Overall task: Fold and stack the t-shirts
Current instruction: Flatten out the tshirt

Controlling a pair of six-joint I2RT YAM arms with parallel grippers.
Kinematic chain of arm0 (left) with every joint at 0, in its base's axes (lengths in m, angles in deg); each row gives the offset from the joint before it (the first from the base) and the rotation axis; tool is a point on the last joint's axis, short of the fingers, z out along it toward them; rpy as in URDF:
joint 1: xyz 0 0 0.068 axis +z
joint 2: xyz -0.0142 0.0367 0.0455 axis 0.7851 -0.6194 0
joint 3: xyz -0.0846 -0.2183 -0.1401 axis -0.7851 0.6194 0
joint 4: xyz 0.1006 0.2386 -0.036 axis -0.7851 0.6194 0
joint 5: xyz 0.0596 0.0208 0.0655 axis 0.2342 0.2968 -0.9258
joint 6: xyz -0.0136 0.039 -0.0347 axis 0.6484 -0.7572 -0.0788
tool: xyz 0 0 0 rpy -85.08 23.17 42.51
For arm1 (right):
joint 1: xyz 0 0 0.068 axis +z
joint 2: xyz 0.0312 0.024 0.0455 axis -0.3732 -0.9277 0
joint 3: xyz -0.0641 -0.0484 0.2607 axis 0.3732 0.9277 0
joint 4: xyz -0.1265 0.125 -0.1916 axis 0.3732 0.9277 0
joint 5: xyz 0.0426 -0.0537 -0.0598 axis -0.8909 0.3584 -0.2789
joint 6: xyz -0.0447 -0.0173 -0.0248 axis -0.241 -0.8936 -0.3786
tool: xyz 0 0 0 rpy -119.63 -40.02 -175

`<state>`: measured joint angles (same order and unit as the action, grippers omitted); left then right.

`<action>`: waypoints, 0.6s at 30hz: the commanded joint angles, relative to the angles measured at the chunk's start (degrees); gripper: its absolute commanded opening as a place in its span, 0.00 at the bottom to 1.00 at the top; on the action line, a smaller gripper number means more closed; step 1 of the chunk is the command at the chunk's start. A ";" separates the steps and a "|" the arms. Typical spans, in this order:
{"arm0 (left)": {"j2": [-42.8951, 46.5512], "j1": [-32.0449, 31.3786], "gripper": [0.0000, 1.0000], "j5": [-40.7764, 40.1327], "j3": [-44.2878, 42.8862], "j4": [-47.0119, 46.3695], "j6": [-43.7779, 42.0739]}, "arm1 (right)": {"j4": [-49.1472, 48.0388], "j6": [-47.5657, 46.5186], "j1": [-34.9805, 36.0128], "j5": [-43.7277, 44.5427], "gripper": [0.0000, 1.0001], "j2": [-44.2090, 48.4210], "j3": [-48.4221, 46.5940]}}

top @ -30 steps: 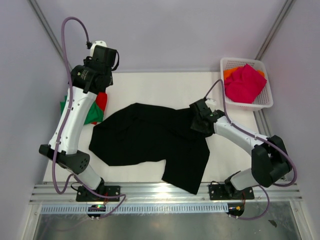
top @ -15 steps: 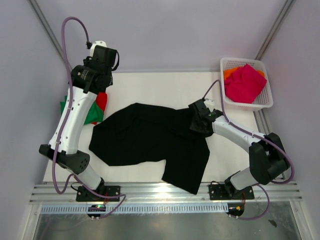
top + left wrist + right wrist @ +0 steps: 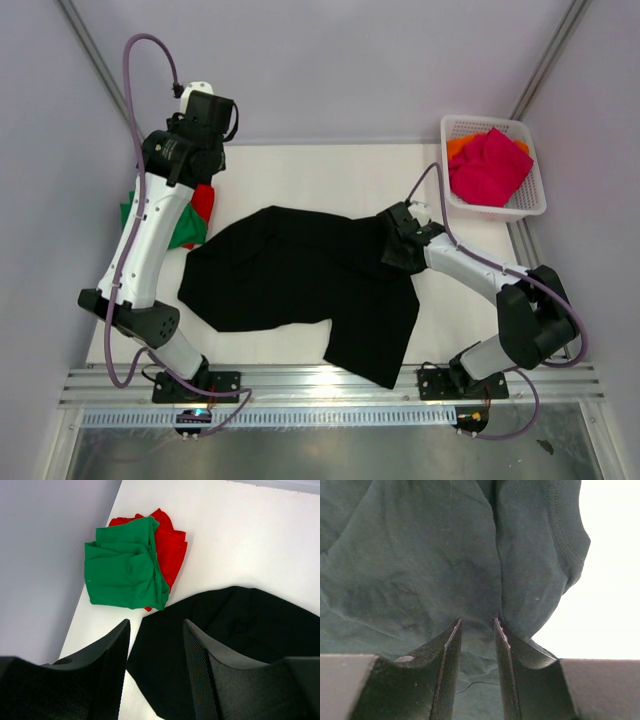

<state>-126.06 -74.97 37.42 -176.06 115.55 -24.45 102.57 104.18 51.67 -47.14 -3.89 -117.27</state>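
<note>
A large black t-shirt point(image 3: 300, 275) lies crumpled and spread over the middle of the white table. My right gripper point(image 3: 400, 243) is down on its right end. In the right wrist view the jaws point(image 3: 477, 620) stand narrowly apart with the black cloth point(image 3: 420, 555) under and between them. My left gripper point(image 3: 205, 112) is open and empty, held high over the back left. Its view shows a green t-shirt point(image 3: 125, 565) lying on a red one point(image 3: 170, 545), with the black shirt's left edge point(image 3: 240, 630) below. The green point(image 3: 130, 213) and red point(image 3: 203, 200) shirts are partly hidden by the left arm.
A white lattice basket point(image 3: 480, 122) stands at the back right corner, holding a magenta-pink shirt point(image 3: 490, 165) over an orange one point(image 3: 458, 146). Side walls close in on the left and right. The metal rail point(image 3: 330, 380) runs along the near edge.
The right gripper has shifted only slightly on the black shirt's right end. The left arm and the shirts have not visibly moved.
</note>
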 commanded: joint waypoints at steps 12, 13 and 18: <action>0.83 -0.05 0.49 -0.40 -0.31 -1.68 0.30 | 1.52 1.14 -0.23 4.00 0.37 -0.75 0.03; 0.83 -0.05 0.50 -0.23 -0.22 -1.76 0.30 | 1.43 1.14 -0.14 4.00 0.37 -0.75 0.03; 0.74 -0.05 0.50 -0.23 -0.04 -1.77 0.38 | 2.05 1.31 -0.14 4.18 0.37 -0.83 -0.06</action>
<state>-126.06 -74.97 37.46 -176.06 115.55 -24.40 104.17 104.81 51.67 -45.44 -4.63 -116.96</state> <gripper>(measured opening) 0.493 0.371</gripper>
